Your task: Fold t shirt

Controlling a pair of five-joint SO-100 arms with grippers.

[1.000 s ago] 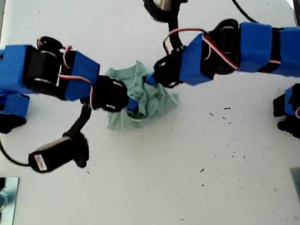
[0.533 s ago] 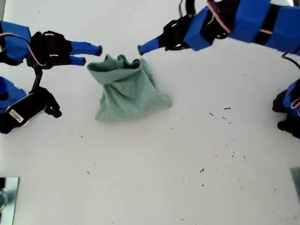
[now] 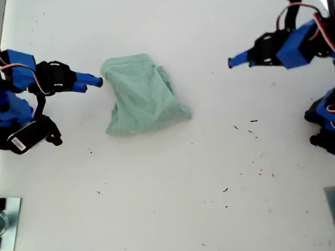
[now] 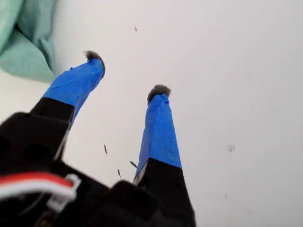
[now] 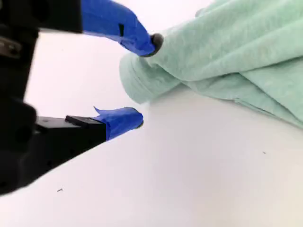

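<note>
T shirt folded, mid-table.

White counter fills the exterior view, plain and matte, with small dark specks scattered toward the exterior view's right and lower middle. The t shirt lies folded on it in a loose, fairly flat bundle, up toward the exterior view's left of centre. At the exterior view's lower left corner, a metal piece sits at the counter's edge.

T shirt: soft matt knit; table: smooth, matt.
</note>
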